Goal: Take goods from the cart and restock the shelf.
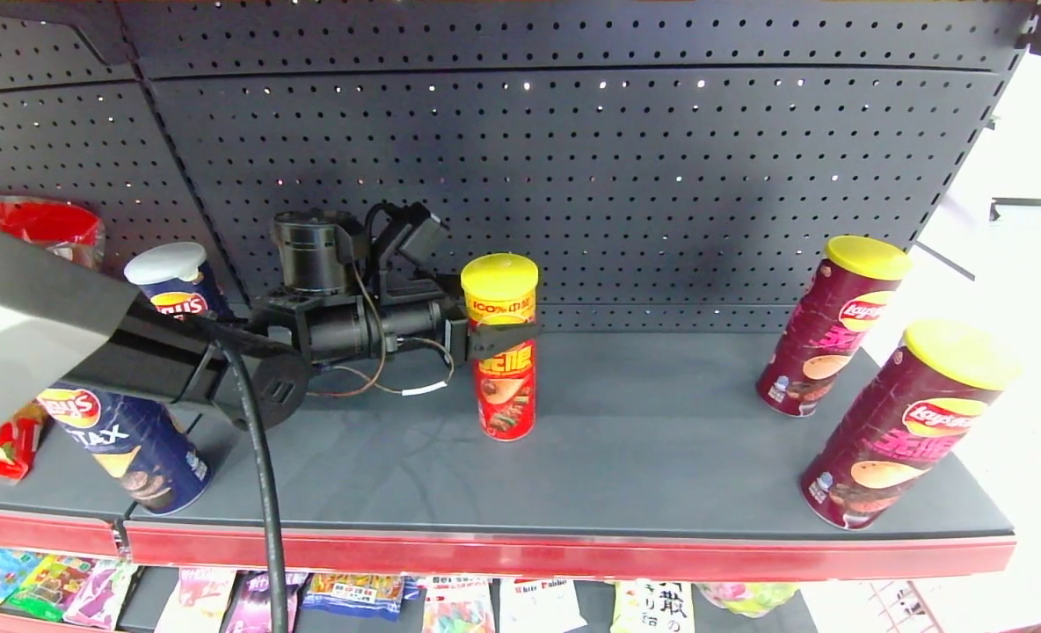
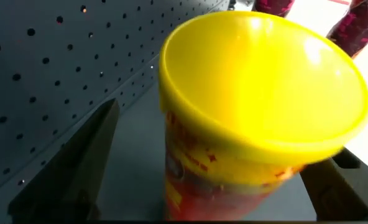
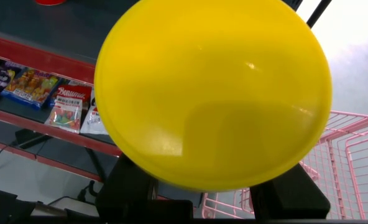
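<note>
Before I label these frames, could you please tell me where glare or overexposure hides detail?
Head view: beyond the shelf's right end the room is blown out white. Left wrist view: white wash behind the red can, sheen on its lid. Right wrist view: small glint on the yellow-lidded can; haze above the pink cart.

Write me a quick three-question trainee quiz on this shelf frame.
1. True or false: the maroon cans have white lids.
2. The left gripper is shut on: A) a bottle B) the red can C) a box
3. Fill in: the right gripper grips a can with a ___ lid.
Key: 1 false (the lids are yellow); 2 B; 3 yellow.
</note>
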`<state>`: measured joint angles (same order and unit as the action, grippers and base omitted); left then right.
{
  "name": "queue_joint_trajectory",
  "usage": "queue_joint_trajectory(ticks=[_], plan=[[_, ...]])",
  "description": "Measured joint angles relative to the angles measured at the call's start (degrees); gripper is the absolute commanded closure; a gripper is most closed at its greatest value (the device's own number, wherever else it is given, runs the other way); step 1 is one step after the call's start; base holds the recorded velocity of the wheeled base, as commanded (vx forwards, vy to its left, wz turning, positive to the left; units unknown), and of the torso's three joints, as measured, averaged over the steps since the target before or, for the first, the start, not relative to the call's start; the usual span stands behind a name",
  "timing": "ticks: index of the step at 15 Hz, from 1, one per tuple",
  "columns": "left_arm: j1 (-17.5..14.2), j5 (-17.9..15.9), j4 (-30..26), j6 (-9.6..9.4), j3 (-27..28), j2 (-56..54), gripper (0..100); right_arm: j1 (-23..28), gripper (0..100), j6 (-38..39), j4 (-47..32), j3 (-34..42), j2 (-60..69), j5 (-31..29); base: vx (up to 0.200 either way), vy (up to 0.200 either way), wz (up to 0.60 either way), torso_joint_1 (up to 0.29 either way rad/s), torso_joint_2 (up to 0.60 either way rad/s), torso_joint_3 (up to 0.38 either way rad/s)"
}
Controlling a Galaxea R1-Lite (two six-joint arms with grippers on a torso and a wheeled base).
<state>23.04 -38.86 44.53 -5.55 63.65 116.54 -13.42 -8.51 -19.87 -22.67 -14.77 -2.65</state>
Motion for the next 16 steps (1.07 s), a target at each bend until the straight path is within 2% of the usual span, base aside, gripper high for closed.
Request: queue_joint_trajectory(ticks=[1,9,16], plan=[[0.3,0.0,0.1,0.00,0.3,0.4,100,0.0,100,0.0,0.0,0.0,0.0,0.0,0.000,0.000,0.00,0.000,0.00,0.000],[1.0,0.1,0.3,-0.04,-0.5,0.8,100,0.0,100,0.0,0.0,-0.2,0.0,0.0,0.000,0.000,0.00,0.000,0.00,0.000],[1.4,0.0,0.0,0.62,-12.3,-8.7,100,0.0,100,0.8,0.1,-0.3,0.0,0.0,0.000,0.000,0.00,0.000,0.00,0.000]])
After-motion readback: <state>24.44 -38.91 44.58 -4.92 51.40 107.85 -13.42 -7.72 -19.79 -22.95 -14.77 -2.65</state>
